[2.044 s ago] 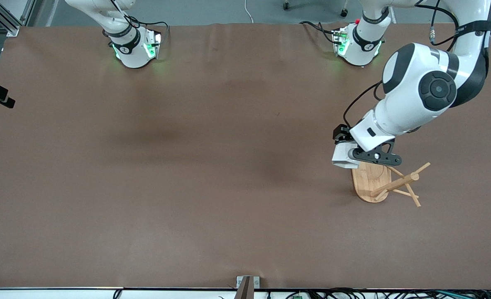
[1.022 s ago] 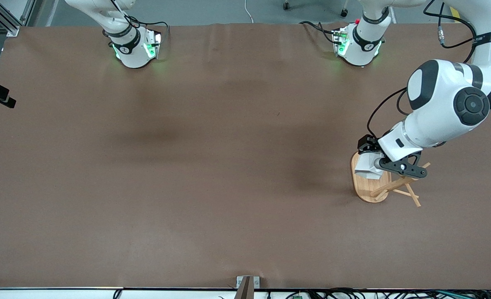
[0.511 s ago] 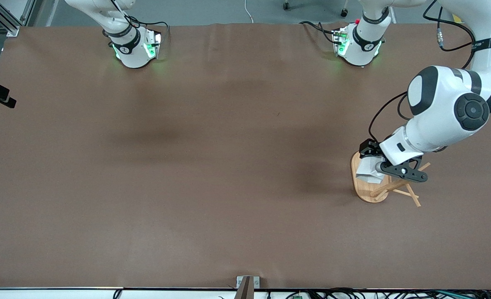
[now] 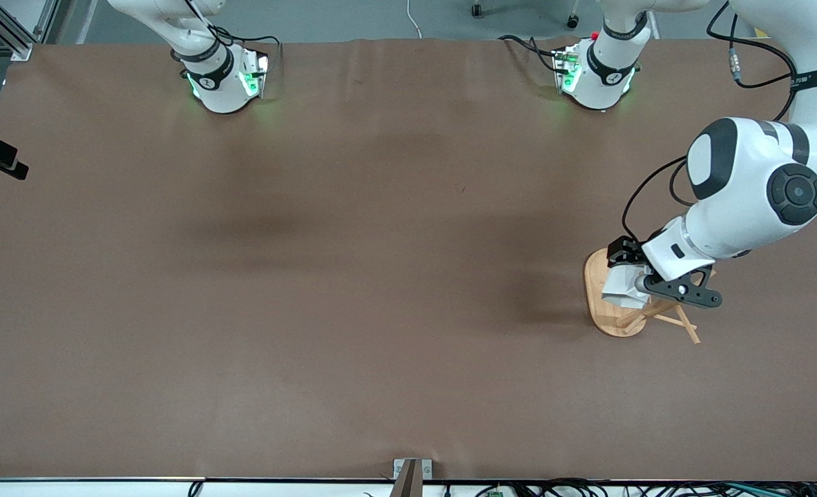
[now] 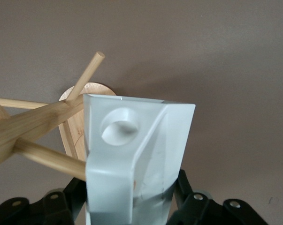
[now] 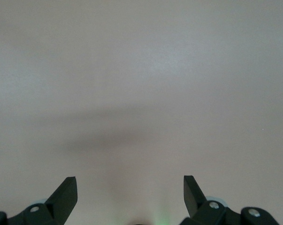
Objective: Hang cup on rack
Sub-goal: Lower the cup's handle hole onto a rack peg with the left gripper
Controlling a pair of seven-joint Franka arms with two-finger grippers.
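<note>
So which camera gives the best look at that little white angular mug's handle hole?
The left wrist view: the white faceted mug fills it, its round handle hole facing the camera beside the bamboo rack's pegs. The front view shows only a small white shape under the left gripper. The right wrist view shows none.

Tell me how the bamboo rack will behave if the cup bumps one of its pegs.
The rack probably resists tipping somewhat: its flat oval base is broad. Still, it looks light, so a nudge from the cup held in the left gripper may slide it. The thin pegs could flex.
</note>
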